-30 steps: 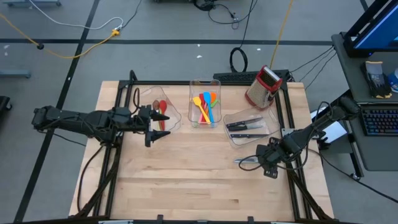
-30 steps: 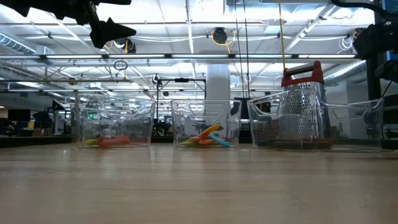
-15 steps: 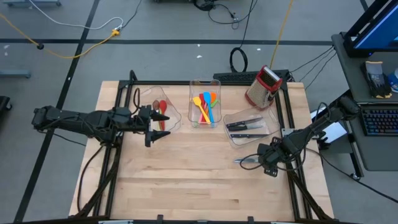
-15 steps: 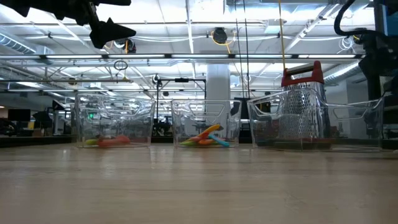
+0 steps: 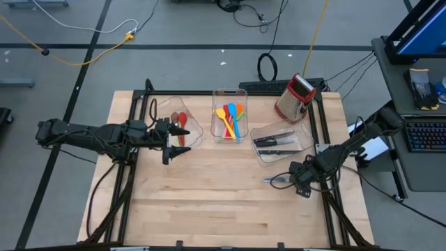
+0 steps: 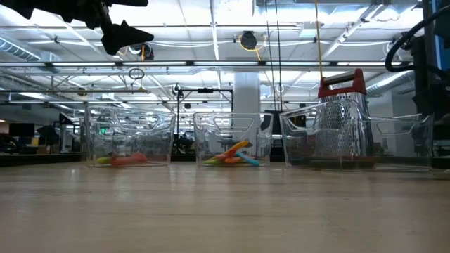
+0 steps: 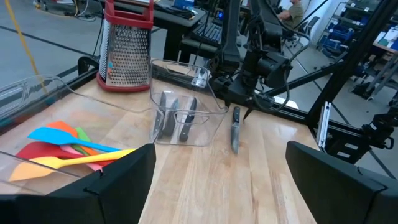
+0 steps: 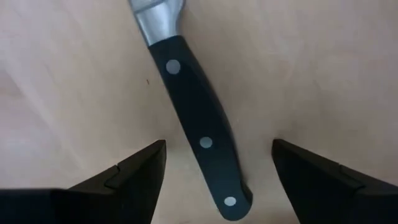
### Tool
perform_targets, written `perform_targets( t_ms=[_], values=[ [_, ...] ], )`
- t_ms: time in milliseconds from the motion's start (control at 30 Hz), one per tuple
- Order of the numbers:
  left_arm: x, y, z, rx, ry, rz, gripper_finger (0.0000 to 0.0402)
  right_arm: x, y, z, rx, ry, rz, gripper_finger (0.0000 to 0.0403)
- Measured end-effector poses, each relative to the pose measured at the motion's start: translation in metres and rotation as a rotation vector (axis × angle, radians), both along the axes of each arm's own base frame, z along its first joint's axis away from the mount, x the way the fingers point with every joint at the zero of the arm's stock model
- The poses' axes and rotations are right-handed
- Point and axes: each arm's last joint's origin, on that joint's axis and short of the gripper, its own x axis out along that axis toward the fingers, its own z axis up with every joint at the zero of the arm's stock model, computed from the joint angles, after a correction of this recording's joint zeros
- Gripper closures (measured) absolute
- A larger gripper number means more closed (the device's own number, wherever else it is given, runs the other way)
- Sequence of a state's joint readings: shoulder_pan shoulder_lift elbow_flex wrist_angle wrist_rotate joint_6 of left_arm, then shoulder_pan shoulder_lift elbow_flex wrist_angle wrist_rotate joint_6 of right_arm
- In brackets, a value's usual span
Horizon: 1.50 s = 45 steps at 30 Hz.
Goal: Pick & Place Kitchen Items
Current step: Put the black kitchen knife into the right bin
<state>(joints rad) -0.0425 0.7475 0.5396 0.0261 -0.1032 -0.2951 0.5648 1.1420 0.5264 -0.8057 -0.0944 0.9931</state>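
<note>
Two end effectors are in view, both spread wide and holding nothing. The right end effector (image 5: 291, 180) hangs low over one black-handled knife (image 8: 198, 130), its fingers (image 8: 118, 177) straddling the handle without contact. In the high view the knife (image 5: 276, 180) lies flat on the worktop (image 5: 209, 202), long axis running left to right, blade toward the worktop's middle and handle under the end effector. It rests just in front of the knife bin (image 5: 277, 143), near the worktop's right edge.

The left end effector (image 5: 182, 141) hovers raised beside the spoon bin (image 5: 175, 125).

Three clear bins stand along the rear half. The spoon bin holds two spoons, one brown (image 5: 175, 119), one red (image 5: 182, 120). The middle bin (image 5: 230, 117) holds coloured spatulas (image 5: 230, 118), lengthwise front to back; their count cannot be told. The knife bin holds three black-handled knives (image 7: 177, 118). One box grater (image 5: 295, 97) stands at the rear right corner.

The front half of the worktop is open.
</note>
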Motion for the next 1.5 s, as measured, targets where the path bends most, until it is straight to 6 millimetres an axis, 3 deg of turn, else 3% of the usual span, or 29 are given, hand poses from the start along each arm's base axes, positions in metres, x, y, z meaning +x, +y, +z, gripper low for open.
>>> perform_targets(
  t_ms=[133, 633, 800, 1133, 1500],
  values=[
    [0.0000, 0.0000, 0.0000, -0.003, 0.000, 0.001, 0.0036, -0.0046, -0.0026, -0.0081, 0.003, 0.012, 0.008, 0.0115],
    [0.0001, 0.0000, 0.0001, -0.022, -0.002, 0.004, 0.0036, -0.0051, -0.0030, -0.0094, 0.001, 0.018, -0.017, 0.0130],
    [0.0001, 0.0000, 0.0001, -0.025, -0.002, 0.005, 0.0036, -0.0058, -0.0035, -0.0096, -0.007, 0.020, 0.010, 0.0175],
    [0.0001, 0.0000, 0.0001, -0.028, -0.002, 0.005, 0.0036, -0.0062, -0.0040, -0.0097, -0.014, 0.020, 0.035, 0.0321],
    [0.0001, 0.0000, 0.0001, -0.027, -0.002, 0.005, 0.0036, -0.0045, -0.0017, -0.0058, 0.022, 0.016, 0.184, 0.0326]
  ],
)
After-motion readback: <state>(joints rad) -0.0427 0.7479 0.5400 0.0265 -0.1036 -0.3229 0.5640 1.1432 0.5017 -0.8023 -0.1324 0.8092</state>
